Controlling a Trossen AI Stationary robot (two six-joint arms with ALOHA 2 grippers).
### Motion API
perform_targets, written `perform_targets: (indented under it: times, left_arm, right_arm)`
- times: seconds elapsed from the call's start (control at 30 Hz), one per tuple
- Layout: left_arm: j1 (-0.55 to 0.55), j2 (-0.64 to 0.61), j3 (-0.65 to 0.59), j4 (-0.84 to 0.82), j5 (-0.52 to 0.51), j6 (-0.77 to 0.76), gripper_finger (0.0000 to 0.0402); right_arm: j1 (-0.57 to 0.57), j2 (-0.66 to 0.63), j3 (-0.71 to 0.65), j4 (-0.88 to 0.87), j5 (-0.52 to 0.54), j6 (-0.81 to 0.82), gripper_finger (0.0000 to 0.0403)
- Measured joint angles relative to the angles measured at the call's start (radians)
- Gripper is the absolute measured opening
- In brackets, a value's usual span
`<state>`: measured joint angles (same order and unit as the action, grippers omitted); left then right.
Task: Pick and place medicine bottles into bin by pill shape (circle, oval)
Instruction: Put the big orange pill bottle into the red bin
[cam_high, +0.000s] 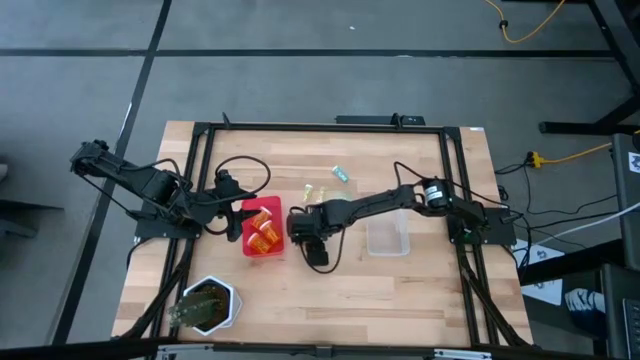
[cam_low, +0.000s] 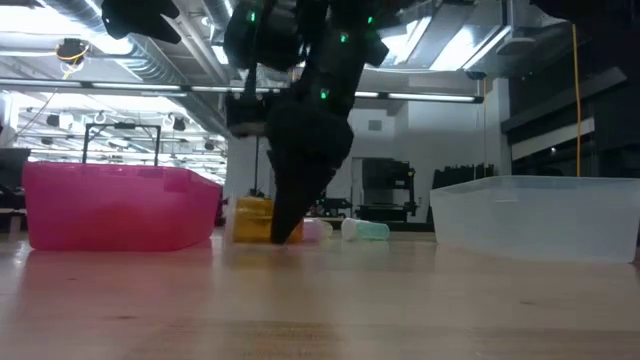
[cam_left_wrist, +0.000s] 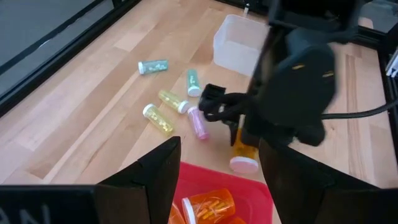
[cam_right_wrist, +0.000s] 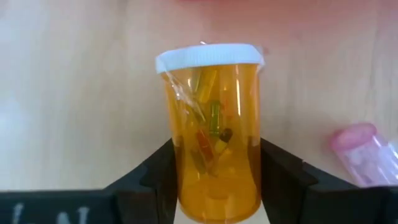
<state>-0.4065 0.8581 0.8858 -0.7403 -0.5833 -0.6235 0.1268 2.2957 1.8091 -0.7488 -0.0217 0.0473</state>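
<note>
The right gripper (cam_right_wrist: 217, 180) is down at the table near its middle, just right of the red bin (cam_high: 262, 228), with its two dark fingers (cam_right_wrist: 155, 174) against either side of an orange medicine bottle (cam_right_wrist: 214, 124) that lies on the wood. The right wrist view shows both fingers touching the bottle's sides, its white cap (cam_right_wrist: 208, 57) pointing away from the wrist and mixed pills visible through the orange wall. In the left wrist view the same bottle (cam_left_wrist: 244, 152) lies partly under the right arm's black wrist, cap toward the red bin (cam_left_wrist: 249, 186). A pink vial (cam_right_wrist: 364, 152) lies just beside the held bottle. Farther back on the table are two yellow-green vials (cam_left_wrist: 172, 99) and two teal vials (cam_left_wrist: 153, 66), all lying on their sides and apart from each other. The red bin already holds orange bottles (cam_high: 264, 233). The clear bin (cam_high: 388, 236) sits to the right of the gripper. The left gripper (cam_high: 232, 222) hangs just at the red bin's left edge with its fingers (cam_left_wrist: 152, 177) spread and nothing between them. A white hexagonal pot (cam_high: 208, 305) stands at the near left corner of the table (cam_high: 400, 300).
</note>
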Motion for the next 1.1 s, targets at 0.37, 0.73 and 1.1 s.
perform_targets:
  times: [0.37,0.73,1.1]
  left_arm:
    - [0.000,0.000,0.000,-0.003,0.001,-0.002,0.0212]
    - [0.000,0.000,0.000,-0.004,0.000,0.002,0.0212]
    - [0.000,0.000,0.000,-0.004,0.000,0.002,0.0212]
  right_arm:
    - [0.103,-0.056,0.037,0.007,0.206,0.011,0.0177]
    - [0.160,-0.057,0.171,0.115,0.491,-0.004,0.0177]
    - [0.141,-0.057,0.148,0.455,0.371,0.002,0.0177]
